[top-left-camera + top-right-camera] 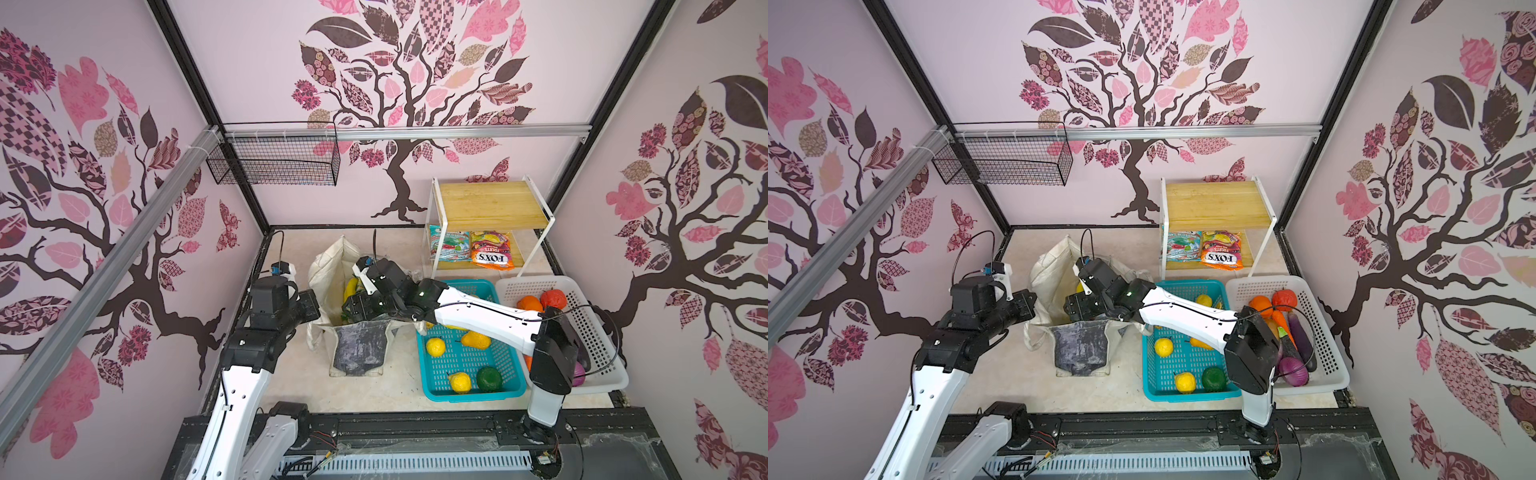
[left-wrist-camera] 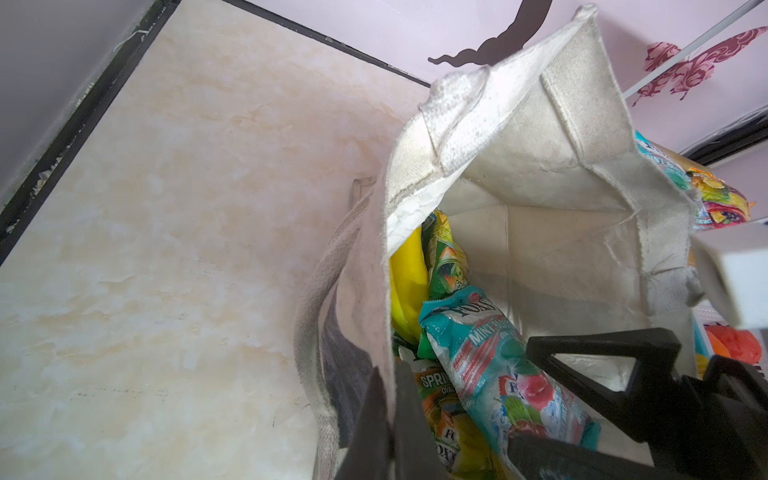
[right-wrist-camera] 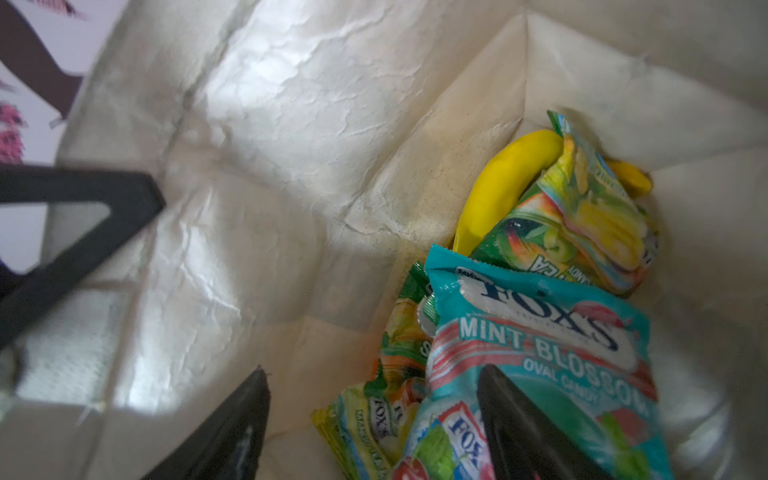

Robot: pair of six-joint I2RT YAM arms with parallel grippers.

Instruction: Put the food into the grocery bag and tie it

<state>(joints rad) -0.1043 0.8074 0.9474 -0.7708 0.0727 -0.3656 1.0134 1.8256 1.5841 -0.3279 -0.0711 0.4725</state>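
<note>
Inside, mint packet (image 3: 540, 345) lies on green packets (image 3: 582, 216) beside banana (image 3: 498, 187), low in the bag (image 1: 361, 345), which stands open mid-floor. Right claw (image 3: 374, 370) is down in it, jaws spread, holding nothing. Left claw (image 2: 388, 382) is pinched shut on the rim at 9 o'clock. Teal basket (image 1: 473, 394) sits at bag's 3 o'clock, shelf (image 1: 490, 203) at 1 o'clock.

Bright even light, warped edges, wrist-view blur

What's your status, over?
Left gripper shut on grocery bag rim. Right gripper open inside bag, above mint packet. Fruit in teal basket, shelf packets not yet bagged. Nothing in the way.
</note>
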